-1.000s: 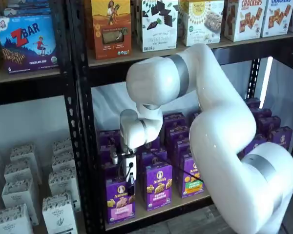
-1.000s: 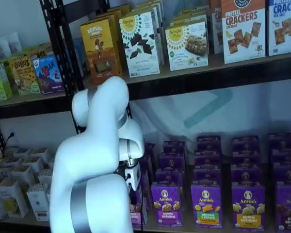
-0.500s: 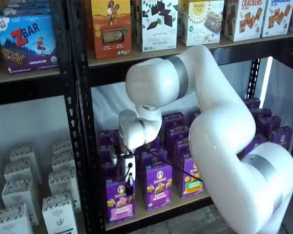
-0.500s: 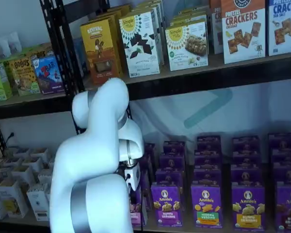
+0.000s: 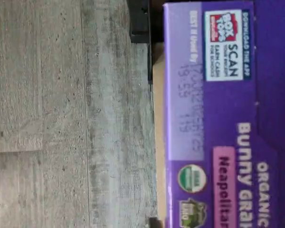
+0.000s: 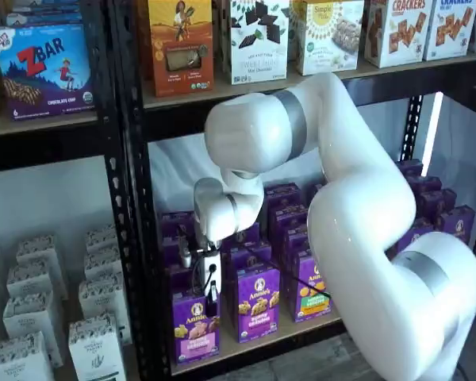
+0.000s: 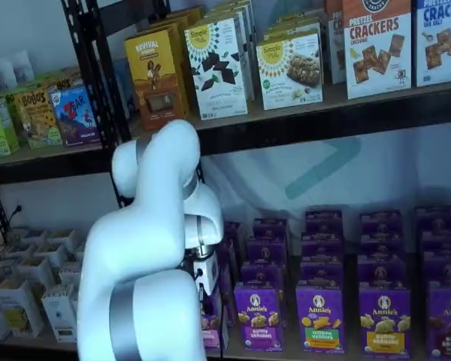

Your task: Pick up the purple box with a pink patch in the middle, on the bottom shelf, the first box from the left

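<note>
Only the wrist view shows the purple box [image 5: 213, 118] top; the gripper [image 6: 212, 295] grip seems unclear, beside the bottom shelf [image 6: 254, 341] edge.

The purple box [image 6: 195, 326] stood upright at the front left end of the bottom shelf [image 6: 258, 343], pink panel low on its face, white bunny logo above.

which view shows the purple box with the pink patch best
A shelf view: the purple box shows its whole front, pink patch included, under the gripper. The wrist view gives only its top. The other shelf view shows a sliver behind the arm.
</note>
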